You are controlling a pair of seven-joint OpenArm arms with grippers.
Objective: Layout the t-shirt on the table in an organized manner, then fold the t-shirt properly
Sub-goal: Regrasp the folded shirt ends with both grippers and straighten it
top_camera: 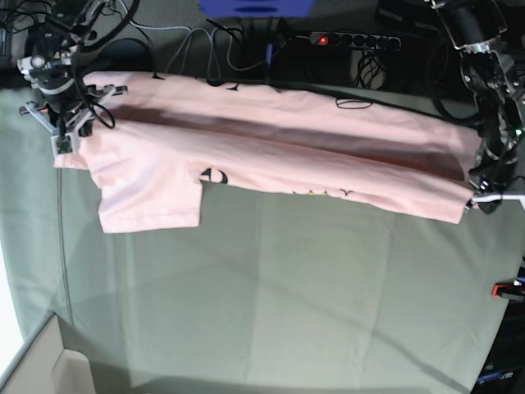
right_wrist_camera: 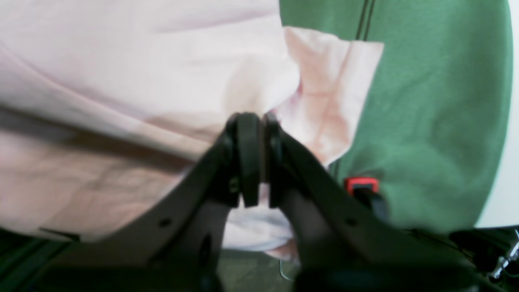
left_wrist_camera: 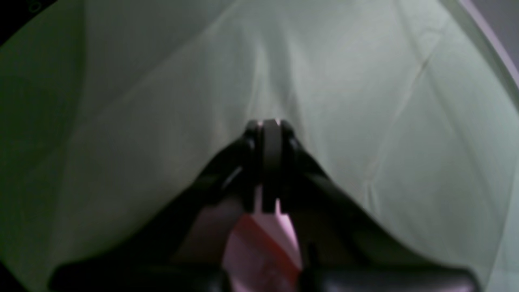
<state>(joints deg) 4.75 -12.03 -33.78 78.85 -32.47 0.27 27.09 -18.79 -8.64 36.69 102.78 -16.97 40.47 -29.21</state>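
Across the far edge of the creased grey-green bench [top_camera: 287, 279], the t-shirt [top_camera: 271, 152] hung stretched; left hand [top_camera: 474, 199] and right hand [top_camera: 64, 139] each pinched it shut. Cables [top_camera: 205, 45] lay behind.

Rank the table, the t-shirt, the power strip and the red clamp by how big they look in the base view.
1. table
2. t-shirt
3. power strip
4. red clamp, partly cut off at the edge, so its place is less sure
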